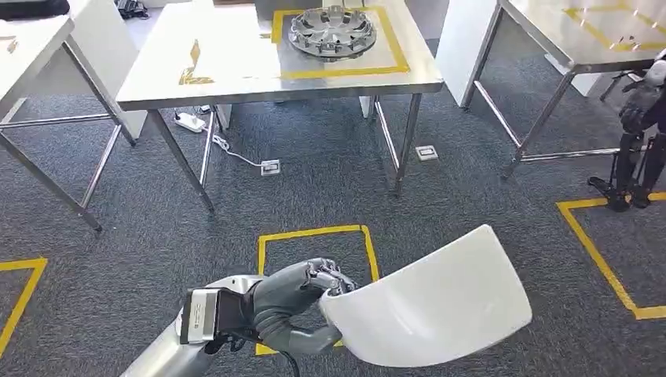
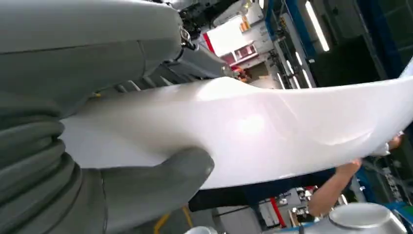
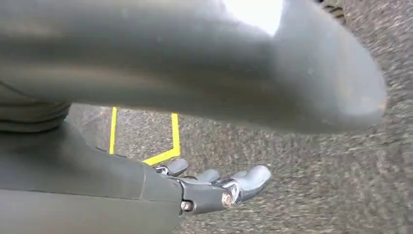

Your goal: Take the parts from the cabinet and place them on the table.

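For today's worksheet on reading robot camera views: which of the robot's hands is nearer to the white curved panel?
Left. The left hand grips the white curved panel at its edge. The right hand hangs over the carpet, holding nothing.

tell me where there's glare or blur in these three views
Head view: sharp, with soft ceiling reflections on the steel table. Left wrist view: a bright glare patch on the curved glossy white panel that the left hand holds; background soft. Right wrist view: part of the right hand is blurred up close, and the grey carpet looks smeared.
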